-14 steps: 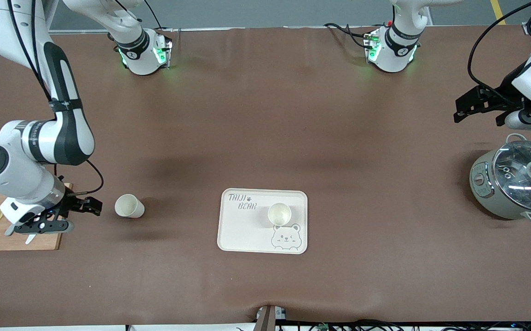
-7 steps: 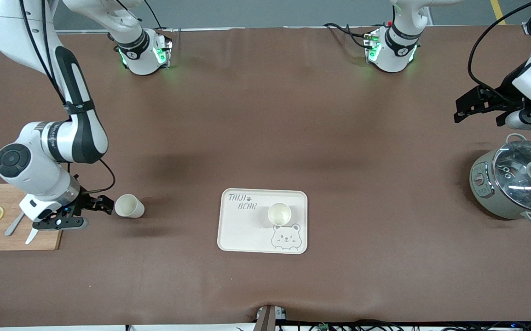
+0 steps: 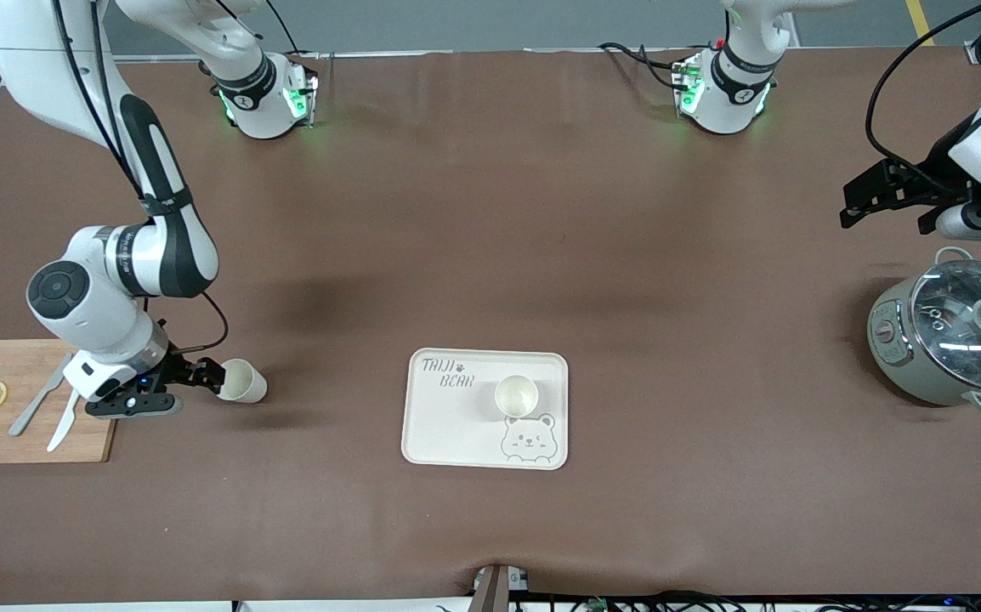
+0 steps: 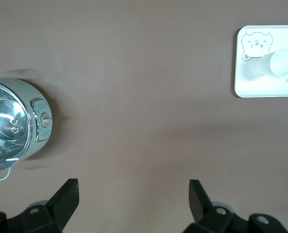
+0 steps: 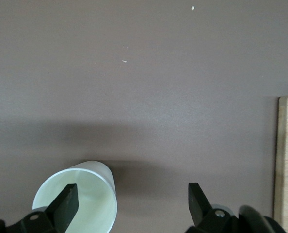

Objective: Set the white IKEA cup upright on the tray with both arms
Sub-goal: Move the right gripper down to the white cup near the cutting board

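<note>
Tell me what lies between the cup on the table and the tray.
Nothing: in the front view only bare brown table cover runs between the cup on the table, at the open right gripper, and the tray.

both arms (image 3: pixel 125 255) are white with rounded shells and black joint caps. black cables run along them. each base (image 3: pixel 263 98) is white, wears a black ring and glows green at the sides. the right gripper (image 3: pixel 201 380) and the left gripper (image 3: pixel 852 212) are black, with angular fingers (image 4: pixel 66 196) and small round screws.
</note>
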Controlling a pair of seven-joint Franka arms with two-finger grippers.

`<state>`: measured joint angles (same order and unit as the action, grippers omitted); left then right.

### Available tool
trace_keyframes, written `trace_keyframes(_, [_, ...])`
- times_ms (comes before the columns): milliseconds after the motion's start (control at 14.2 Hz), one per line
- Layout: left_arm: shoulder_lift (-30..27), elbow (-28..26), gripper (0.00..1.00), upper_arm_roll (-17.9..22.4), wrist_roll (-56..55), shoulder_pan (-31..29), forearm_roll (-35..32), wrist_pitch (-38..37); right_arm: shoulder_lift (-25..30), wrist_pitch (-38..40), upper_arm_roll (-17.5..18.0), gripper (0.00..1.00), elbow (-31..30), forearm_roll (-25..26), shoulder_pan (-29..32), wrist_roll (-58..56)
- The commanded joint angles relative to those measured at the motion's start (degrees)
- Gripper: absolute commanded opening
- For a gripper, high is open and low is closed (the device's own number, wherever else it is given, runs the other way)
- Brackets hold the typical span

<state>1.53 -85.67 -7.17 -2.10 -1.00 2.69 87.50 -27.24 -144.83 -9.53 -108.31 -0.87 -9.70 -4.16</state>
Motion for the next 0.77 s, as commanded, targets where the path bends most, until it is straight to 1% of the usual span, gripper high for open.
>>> trace_keyframes(0, [-1.7,-1.7,1.00,0.3,0.9,-0.3,1.0,0.8,-1.4,-3.5,-0.2,1.00,-1.2,-0.4,-0.7,0.6])
trace_keyframes(351, [-1.6,-1.8,1.00,0.4,2.7,-0.3,-1.3,0.6,-3.1,-6.4,-0.2,1.00,-2.2,-0.4,-0.7,0.6])
trace_keyframes(702, [-1.4,-1.8,1.00,0.4,2.9,-0.3,-3.0,0.6,-2.3,-6.3,-0.2,1.00,-5.3,-0.4,-1.6,0.5])
